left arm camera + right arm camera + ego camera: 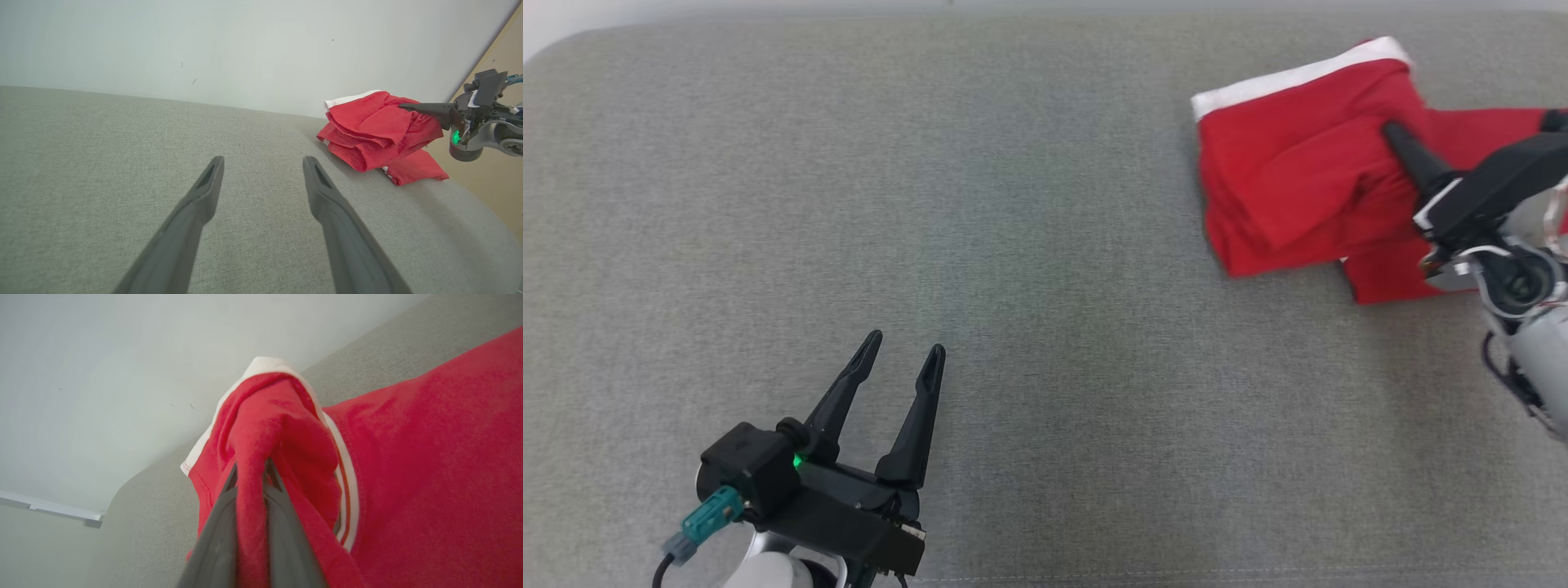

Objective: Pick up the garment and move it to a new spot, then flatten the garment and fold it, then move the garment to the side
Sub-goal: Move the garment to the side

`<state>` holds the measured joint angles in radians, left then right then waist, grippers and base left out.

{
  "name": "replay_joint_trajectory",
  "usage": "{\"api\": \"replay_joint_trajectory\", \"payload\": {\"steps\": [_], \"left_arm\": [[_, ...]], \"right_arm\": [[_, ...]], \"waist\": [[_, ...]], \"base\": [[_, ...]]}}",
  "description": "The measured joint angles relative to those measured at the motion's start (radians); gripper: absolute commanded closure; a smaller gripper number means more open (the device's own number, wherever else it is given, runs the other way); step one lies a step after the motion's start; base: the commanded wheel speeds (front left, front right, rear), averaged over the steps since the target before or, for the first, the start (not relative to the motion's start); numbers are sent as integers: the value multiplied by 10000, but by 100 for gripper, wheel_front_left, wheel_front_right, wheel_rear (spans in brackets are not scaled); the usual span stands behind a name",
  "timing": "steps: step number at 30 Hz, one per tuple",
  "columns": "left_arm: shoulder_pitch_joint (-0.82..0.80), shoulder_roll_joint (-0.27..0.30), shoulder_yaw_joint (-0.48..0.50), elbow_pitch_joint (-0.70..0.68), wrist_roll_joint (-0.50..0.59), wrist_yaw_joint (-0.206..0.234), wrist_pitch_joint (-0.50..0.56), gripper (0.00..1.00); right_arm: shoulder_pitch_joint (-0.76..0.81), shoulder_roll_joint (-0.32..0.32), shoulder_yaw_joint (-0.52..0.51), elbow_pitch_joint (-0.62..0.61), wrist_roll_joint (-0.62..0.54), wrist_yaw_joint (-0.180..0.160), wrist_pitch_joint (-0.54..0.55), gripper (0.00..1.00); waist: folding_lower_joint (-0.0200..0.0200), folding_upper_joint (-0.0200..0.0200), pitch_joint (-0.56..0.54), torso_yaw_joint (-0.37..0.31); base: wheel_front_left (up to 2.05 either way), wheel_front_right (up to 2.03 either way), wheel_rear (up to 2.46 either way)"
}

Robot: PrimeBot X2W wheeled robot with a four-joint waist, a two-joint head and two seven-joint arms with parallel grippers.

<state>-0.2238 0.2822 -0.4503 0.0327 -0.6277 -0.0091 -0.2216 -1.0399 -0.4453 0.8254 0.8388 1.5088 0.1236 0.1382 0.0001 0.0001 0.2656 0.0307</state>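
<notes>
The garment (pixel 1298 163) is red with a white band and lies folded at the far right of the grey surface. It also appears as a red bundle (pixel 376 130) in the left wrist view. My right gripper (pixel 1396 135) is shut on a ridge of the red cloth (pixel 261 457), which is lifted between its fingers. At the lower left my left gripper (pixel 907 347) stands open above bare fabric, far from the garment, with nothing between its fingers (pixel 208 183).
The grey upholstered surface (pixel 980 204) stretches across the view, its front seam along the bottom edge. A pale wall (pixel 245 49) rises behind it. A tan floor (pixel 498 171) lies beyond the surface's right end.
</notes>
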Motion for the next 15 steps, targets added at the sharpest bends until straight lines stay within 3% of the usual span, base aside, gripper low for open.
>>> {"api": "replay_joint_trajectory", "payload": {"steps": [15], "left_arm": [[-167,151,-23,-389,50,0,203,0]], "right_arm": [[11,-1220,-673,-336,341,0,-251,100]], "waist": [[0,1,553,-295]], "base": [[0,0,0]]}}
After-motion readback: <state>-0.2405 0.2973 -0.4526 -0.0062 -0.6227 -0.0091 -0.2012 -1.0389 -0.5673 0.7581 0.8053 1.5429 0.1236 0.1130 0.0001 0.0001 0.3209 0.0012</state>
